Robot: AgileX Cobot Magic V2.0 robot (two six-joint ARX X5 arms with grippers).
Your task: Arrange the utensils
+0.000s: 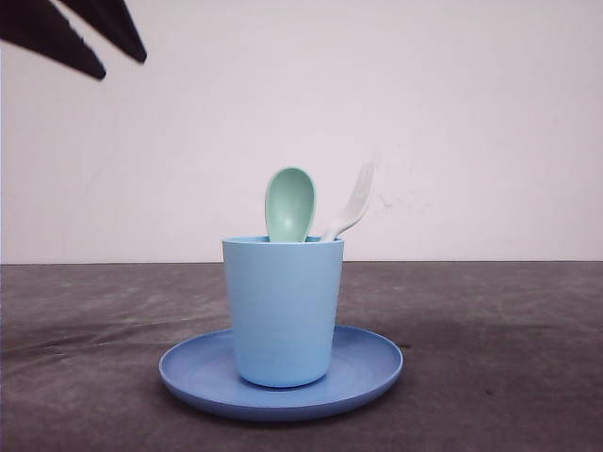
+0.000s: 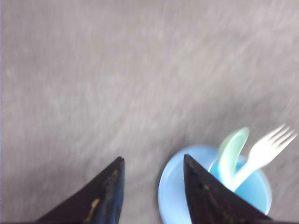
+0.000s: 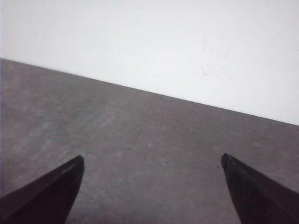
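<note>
Two utensils stand in my cup [image 1: 283,311] on the plate [image 1: 372,363]: spoon [image 1: 289,204] bowl-up, fork [image 1: 351,209] tines-up, leaning right. Both grippers, left [image 2: 153,164] and right [image 3: 152,161], gape empty.

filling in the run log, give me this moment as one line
spoon and fork: upright in cup | cup: on plate | left end effector: open, raised | right end effector: open, empty

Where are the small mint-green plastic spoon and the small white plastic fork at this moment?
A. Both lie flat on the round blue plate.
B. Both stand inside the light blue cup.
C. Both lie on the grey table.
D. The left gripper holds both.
B: the mint-green plastic spoon and white plastic fork stick up out of the light blue cup, which stands on the round blue plate.
</note>
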